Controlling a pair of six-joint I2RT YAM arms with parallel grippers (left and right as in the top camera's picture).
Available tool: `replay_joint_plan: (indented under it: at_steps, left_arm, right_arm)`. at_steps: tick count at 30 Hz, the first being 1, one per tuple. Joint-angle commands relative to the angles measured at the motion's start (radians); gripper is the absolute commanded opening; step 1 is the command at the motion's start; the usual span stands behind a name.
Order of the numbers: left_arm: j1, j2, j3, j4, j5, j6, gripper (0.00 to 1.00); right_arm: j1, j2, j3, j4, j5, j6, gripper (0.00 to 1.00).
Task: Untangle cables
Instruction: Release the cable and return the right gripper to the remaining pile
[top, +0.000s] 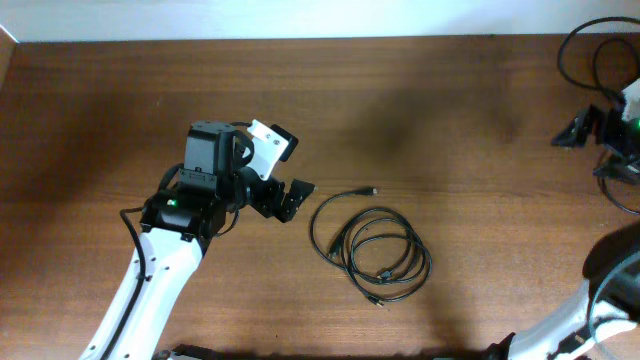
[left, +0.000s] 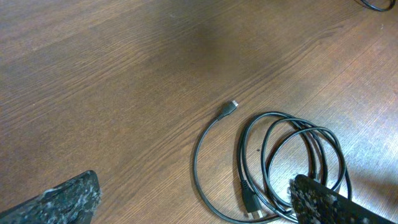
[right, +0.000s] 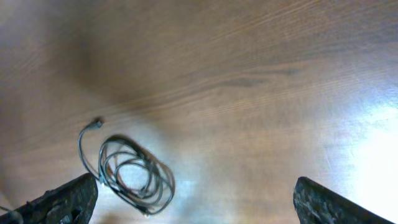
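Cables (top: 383, 272) are seen coiled on worktop (top: 450, 120), lower ctr-right of overhead frame, w/ one plug end trailing toward the top. L hand (top: 288, 198) is held spread just left of coil, nothing pinched. R hand (right: 196, 202) is likewise spread, at upper right edge, well apart from coil.

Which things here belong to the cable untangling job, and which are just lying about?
Job:
- thin black cables, looped in one bundle mid-table
- left gripper, open beside the bundle
- right gripper, open, well away from it

Not the job:
- wooden table
- thicker black wiring by the right arm, far corner
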Motion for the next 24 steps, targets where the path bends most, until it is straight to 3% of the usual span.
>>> replay_joint_plan:
  at_steps: [1, 6, 11, 18, 24]
  left_arm:
    - [0.003, -0.004, -0.002, 0.002, 0.01, 0.013, 0.99]
    - [0.003, -0.004, -0.002, 0.002, 0.01, 0.013, 0.99]
    - [0.003, -0.004, -0.002, 0.002, 0.01, 0.013, 0.99]
    - [0.003, -0.004, -0.002, 0.002, 0.01, 0.013, 0.99]
    - [0.003, -0.004, -0.002, 0.002, 0.01, 0.013, 0.99]
  right_arm:
    - [0.033, -0.174, 0.002, -0.036, 0.021, 0.0, 1.0]
    - [0.154, -0.39, -0.073, -0.044, 0.048, 0.004, 1.0]
    - [0.283, -0.52, -0.423, 0.024, 0.097, 0.035, 1.0]
    - [0.433, -0.561, -0.947, 0.266, 0.052, 0.102, 1.0]
    - [0.566, -0.561, -1.113, 0.429, 0.008, 0.151, 0.99]
